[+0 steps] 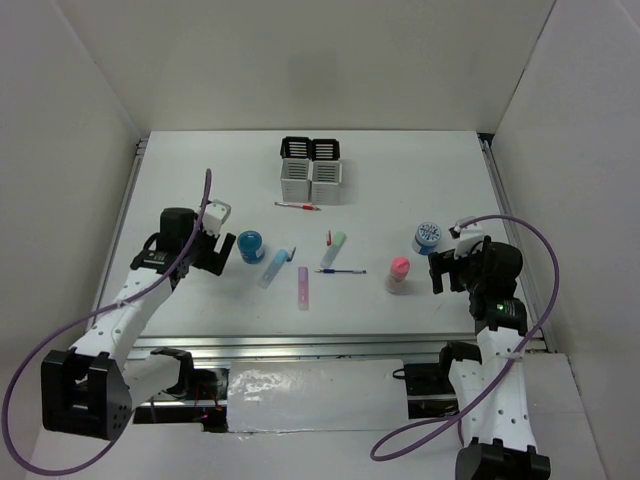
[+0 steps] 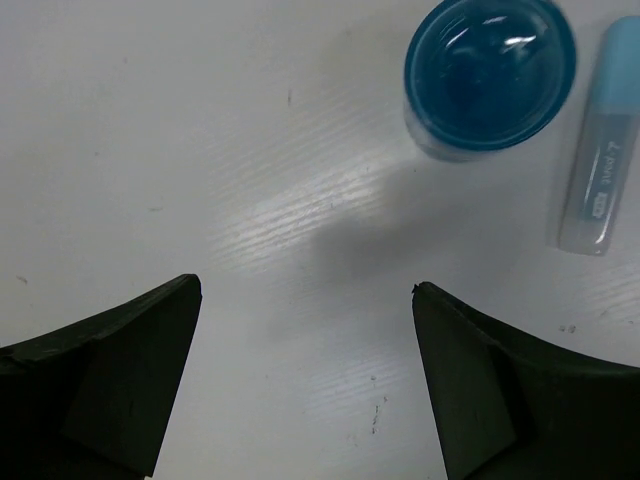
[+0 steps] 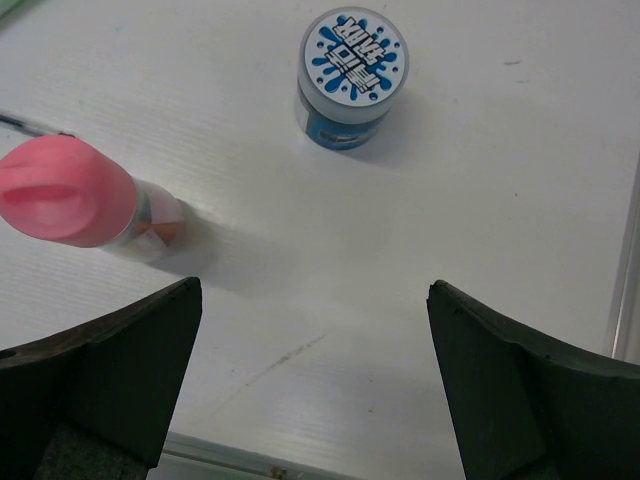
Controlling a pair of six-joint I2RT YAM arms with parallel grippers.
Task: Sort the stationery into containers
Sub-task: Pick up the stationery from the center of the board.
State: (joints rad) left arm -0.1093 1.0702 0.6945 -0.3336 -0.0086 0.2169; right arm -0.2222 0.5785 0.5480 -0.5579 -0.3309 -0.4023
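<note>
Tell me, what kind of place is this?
Probably a robot lab's test booth. Plain white walls box in a white table, two white robot arms are bolted at its near edge, and a block of black and white slotted pen cups stands at the back.

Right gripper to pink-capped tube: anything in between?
Nothing: only bare table between the right gripper and the pink-capped tube, seen in the right wrist view.

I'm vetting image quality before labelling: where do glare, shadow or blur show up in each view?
Top external: even light, sharp, glare on the shiny strip at the near edge. Left wrist: glare streak and a soft shadow on the table; highlights on the blue roll. Right wrist: pink-capped tube slightly soft, casting a short shadow.
</note>
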